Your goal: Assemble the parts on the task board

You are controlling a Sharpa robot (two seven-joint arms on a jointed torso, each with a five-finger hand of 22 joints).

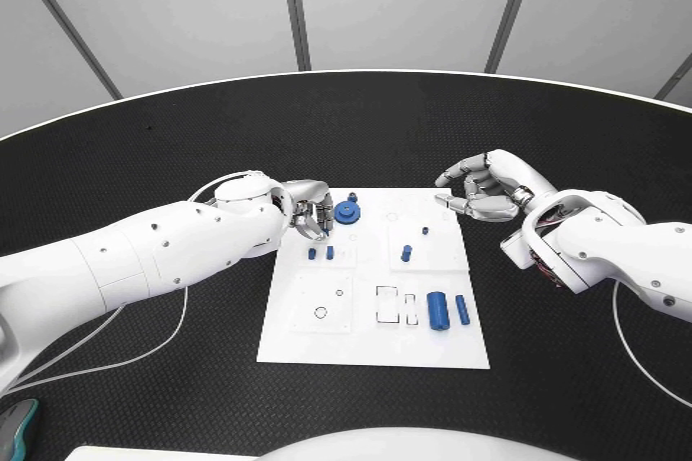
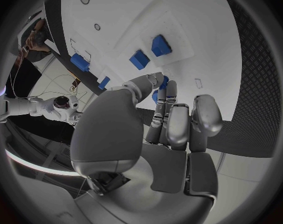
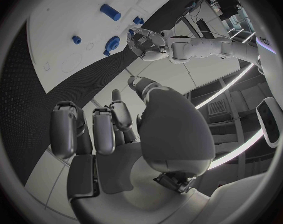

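On the black table point(image 1: 173, 131) we see the white task board point(image 1: 433, 346) lying in the middle, with a round blue part point(image 1: 348, 215) near its far left corner, small blue parts point(image 1: 408, 250) scattered across its far half, and two blue cylinders point(image 1: 437, 309) lying side by side toward its right edge. Bare table lies all round the board, widest toward the left and right sides. Our left hand point(image 1: 306, 208) sits at the board's far left corner with its fingers curled against a small blue part beside the round one, though we cannot tell whether it grips it, while our right hand point(image 1: 483, 188) hovers just off the far right corner, fingers loosely curled and apart, holding nothing.
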